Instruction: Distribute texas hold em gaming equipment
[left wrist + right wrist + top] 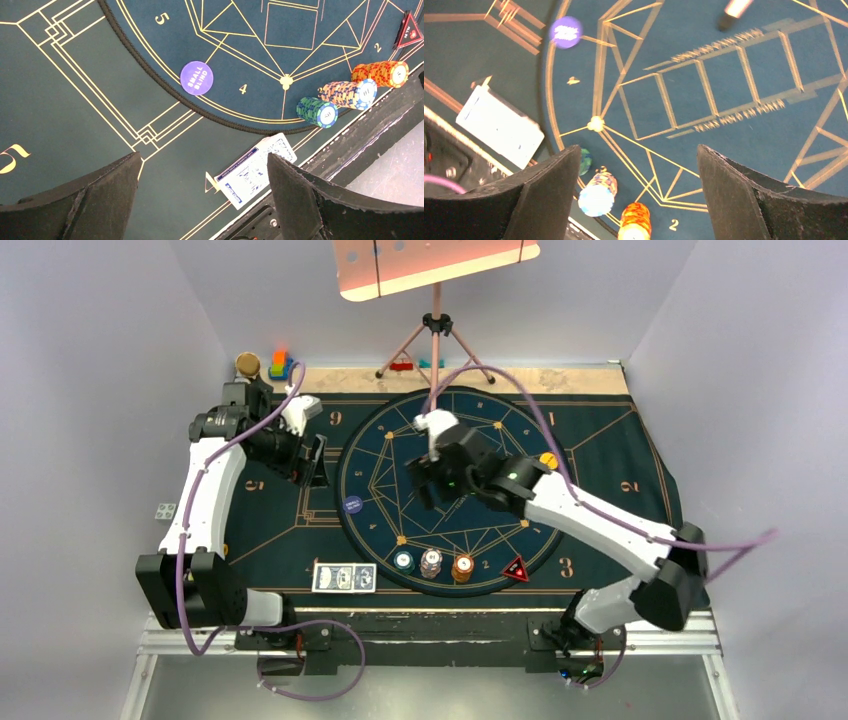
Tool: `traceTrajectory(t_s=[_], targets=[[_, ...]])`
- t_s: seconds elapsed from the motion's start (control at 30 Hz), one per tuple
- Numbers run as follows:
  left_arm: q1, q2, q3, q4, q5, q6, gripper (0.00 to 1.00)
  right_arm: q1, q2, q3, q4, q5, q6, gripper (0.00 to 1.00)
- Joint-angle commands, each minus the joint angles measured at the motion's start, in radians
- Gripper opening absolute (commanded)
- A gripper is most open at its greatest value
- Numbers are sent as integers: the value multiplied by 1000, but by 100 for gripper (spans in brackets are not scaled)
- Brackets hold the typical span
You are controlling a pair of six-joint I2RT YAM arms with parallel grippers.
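Top external view is showing you the round mat carrying the chips. The teal stack, white stack and orange stack are standing in a row along its near rim; the triangular marker is sitting beside them; the purple disc is lying toward the left gripper. The playing cards are lying off the round mat, on the dark mat.

Your left arm is hanging tilted over the dark mat, its jaws standing fully apart and gripping nothing. The cards are showing low between its fingers, nearer the one on the picture's right; the disc is lying ahead of the jaws; the stacks are ahead and off to the right.

Your right arm is stretching diagonally to the round mat's middle; the right gripper is pointing down, jaws spread wide and empty. The three stacks are sitting low in the gap, nearer the finger on the picture's left.

Right wrist view is coming through smeared; chip stripes and card print are unreadable there.
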Motion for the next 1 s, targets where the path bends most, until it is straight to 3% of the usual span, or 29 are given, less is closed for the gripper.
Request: traceTrajectory(t_s=[0.0,0.13,0.4,0.6,0.97], targets=[[-3,13,18,45,2,-70,100,100,144,99,27,-134,-263,89],[-2,46,46,49,-75,-115,100,188,229,117,19,-147,-351,90],[0,80,111,56,-146,-182,100,199,295,172,-36,-164,-422,88],[-1,76,135,55,-123,-199,100,220,296,99,32,-195,-463,85],[-1,8,108,45,-133,-188,100,242,266,-17,117,-267,-470,91]])
